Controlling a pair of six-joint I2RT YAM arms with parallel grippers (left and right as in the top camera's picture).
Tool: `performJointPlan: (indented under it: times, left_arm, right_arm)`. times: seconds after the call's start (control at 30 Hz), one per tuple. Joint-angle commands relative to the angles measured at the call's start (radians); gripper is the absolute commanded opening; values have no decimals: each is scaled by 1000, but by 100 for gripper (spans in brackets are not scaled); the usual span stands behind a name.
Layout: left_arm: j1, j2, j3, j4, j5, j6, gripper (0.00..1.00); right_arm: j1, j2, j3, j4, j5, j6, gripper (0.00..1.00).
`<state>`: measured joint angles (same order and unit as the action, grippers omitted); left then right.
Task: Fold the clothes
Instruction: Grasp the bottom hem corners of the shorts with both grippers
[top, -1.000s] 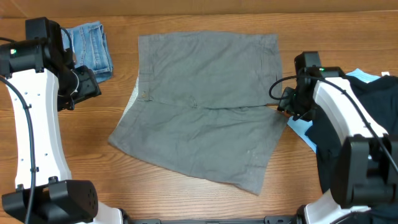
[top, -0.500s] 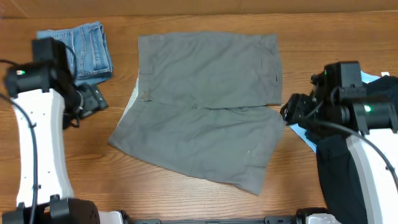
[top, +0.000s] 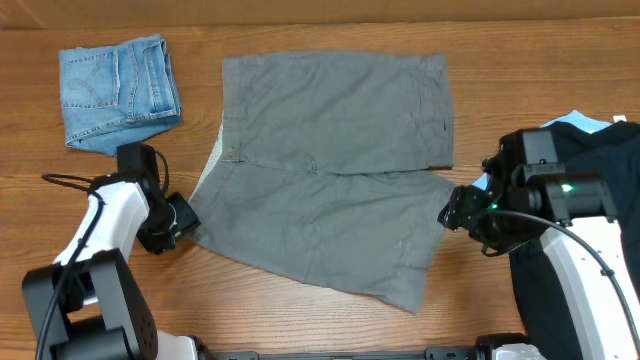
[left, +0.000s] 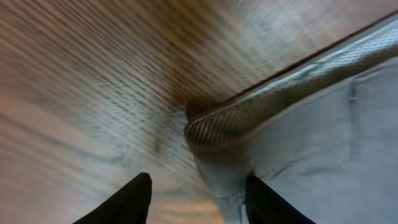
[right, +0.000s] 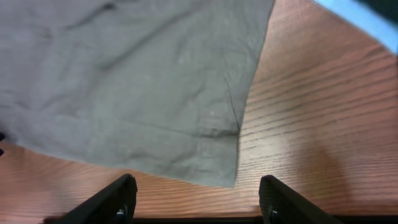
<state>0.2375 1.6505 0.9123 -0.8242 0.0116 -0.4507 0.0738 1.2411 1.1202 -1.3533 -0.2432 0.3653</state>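
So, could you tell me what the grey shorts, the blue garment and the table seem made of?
The grey shorts: probably woven cotton, matte, softly creased. The blue garment: looks like denim, faded wash with stitched seams. The table: wood or wood-look laminate, visible grain, smooth finish.

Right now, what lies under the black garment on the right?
A light blue garment peeks out at the upper edge of the black garment; whatever else lies beneath is covered.

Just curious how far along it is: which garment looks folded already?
The light blue denim garment, a compact bundle at top left. The grey cotton shorts lie spread flat; the black garment sits heaped at right.
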Motion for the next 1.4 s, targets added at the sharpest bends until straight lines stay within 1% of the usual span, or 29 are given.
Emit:
performJointPlan:
  times: [0.0, 0.03, 0.1, 0.17, 0.23, 0.33, 0.4, 0.5, 0.6, 0.8, 0.87, 1.0, 1.1, 1.13, 1.2, 1.23, 1.37]
  left_arm:
    - [5, 59, -39, 71, 8, 13, 49]
    - [5, 69, -43, 90, 8, 21, 49]
    - [5, 96, -49, 111, 8, 24, 44]
    - [5, 114, -51, 109, 18, 24, 34]
    - [4, 125, -51, 101, 27, 24, 19]
    - [5, 127, -51, 96, 39, 25, 5]
    - [5, 127, -51, 96, 42, 31, 4]
    - [5, 127, -51, 95, 61, 64, 4]
    - [4, 126, -51, 85, 80, 77, 4]
    - [5, 109, -50, 66, 92, 99, 4]
    - [4, 104, -50, 64, 93, 100, 4]
    - [4, 98, -47, 60, 94, 104, 4]
    - [5, 98, -45, 53, 94, 105, 4]
    - [5, 98, -44, 49, 93, 108, 4]
    - [5, 98, -42, 40, 93, 116, 4]
    - [5, 98, -39, 34, 93, 124, 4]
    - [5, 93, -10, -1, 93, 127, 4]
  right_arm:
    - [6, -1, -97, 39, -35, 2, 66]
    - [6, -1, -121, 51, -53, 2, 66]
    - [6, -1, -181, 82, -105, 2, 66]
    - [6, -1, -237, 110, -134, 10, 66]
    - [6, -1, -289, 127, -145, 36, 65]
    - [6, -1, -367, 145, -160, 68, 63]
    - [8, -1, -418, 161, -170, 95, 61]
    - [33, -1, -479, 219, -231, 138, 61]
    - [92, -1, -544, 299, -229, 229, 60]
    - [219, 13, -612, 423, -151, 404, 60]
    - [257, 38, -624, 451, -163, 439, 60]
    - [307, 101, -626, 467, -177, 459, 59]
    - [318, 143, -627, 512, -181, 485, 47]
    - [318, 154, -626, 523, -183, 486, 39]
    - [317, 164, -624, 529, -188, 484, 29]
    - [317, 162, -620, 525, -185, 484, 23]
    - [317, 133, -572, 473, -146, 480, 10]
